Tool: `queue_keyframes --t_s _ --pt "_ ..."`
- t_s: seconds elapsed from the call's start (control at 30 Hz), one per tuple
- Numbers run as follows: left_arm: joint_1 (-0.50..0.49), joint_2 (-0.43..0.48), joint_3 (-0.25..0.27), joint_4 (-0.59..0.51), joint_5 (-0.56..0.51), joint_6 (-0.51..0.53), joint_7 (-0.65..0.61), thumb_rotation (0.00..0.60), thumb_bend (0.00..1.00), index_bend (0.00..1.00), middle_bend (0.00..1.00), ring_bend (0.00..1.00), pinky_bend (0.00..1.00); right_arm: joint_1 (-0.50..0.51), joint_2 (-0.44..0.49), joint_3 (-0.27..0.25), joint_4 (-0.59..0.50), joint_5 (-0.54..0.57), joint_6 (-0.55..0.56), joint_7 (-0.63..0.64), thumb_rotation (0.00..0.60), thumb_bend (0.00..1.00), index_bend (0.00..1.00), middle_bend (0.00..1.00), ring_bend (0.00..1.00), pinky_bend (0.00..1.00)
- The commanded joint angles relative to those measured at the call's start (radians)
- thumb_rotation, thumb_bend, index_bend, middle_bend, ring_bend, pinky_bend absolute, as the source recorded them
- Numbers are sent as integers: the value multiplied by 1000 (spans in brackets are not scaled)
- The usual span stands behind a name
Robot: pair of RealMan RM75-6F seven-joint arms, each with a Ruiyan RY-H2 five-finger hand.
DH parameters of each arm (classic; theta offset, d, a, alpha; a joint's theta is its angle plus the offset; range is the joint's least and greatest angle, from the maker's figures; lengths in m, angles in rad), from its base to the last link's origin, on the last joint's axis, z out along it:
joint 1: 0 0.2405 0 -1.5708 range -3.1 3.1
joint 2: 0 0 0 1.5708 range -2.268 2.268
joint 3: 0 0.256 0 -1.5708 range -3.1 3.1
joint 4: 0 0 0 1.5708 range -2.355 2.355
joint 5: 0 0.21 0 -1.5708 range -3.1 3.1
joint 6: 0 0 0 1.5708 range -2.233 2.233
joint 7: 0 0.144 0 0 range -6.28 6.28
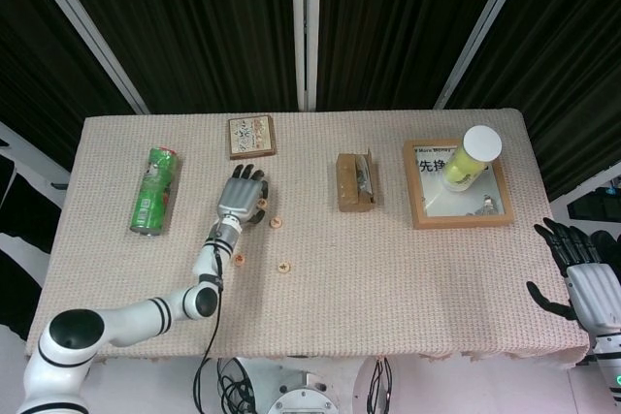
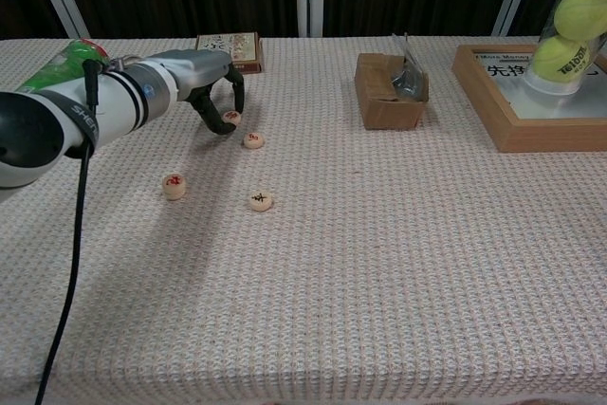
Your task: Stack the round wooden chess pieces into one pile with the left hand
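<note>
Several round wooden chess pieces lie on the woven cloth left of centre. My left hand (image 1: 240, 199) (image 2: 194, 78) reaches over the farthest piece (image 2: 231, 117), fingers curved down on either side of it; the piece still lies on the cloth. In the head view that piece is mostly visible at the edge of the hand. Another piece (image 1: 276, 222) (image 2: 253, 139) lies just beside it. Two more lie nearer me: one (image 1: 239, 259) (image 2: 174, 186) on the left, one (image 1: 283, 266) (image 2: 261, 200) on the right. My right hand (image 1: 582, 283) hangs off the table's right edge, fingers spread, holding nothing.
A green can (image 1: 153, 191) (image 2: 66, 56) lies on its side at the left. A small printed box (image 1: 251, 136) (image 2: 230, 49) sits behind my left hand. A cardboard box (image 1: 355, 182) (image 2: 389, 92) stands mid-table. At right, a wooden frame (image 1: 417, 203) holds a tennis-ball tube (image 1: 469, 155).
</note>
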Motion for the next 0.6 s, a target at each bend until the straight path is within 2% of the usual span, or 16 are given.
queue_keyframes --t_s 0.03,0.4,0.6 --pt "1 -2 2 6 3 2 2 600 310 450 151 0 0 0 0 0 0 0 0 0 600 275 0 0 0 0" --pt "14 14 4 -19 8 25 13 600 310 497 161 0 0 0 1 0 -2 1 -3 -4 600 275 0 0 0 0" --pt "23 74 9 -128 -3 65 64 600 309 516 162 0 0 0 1 0 -4 3 -4 -8 600 275 0 0 0 0"
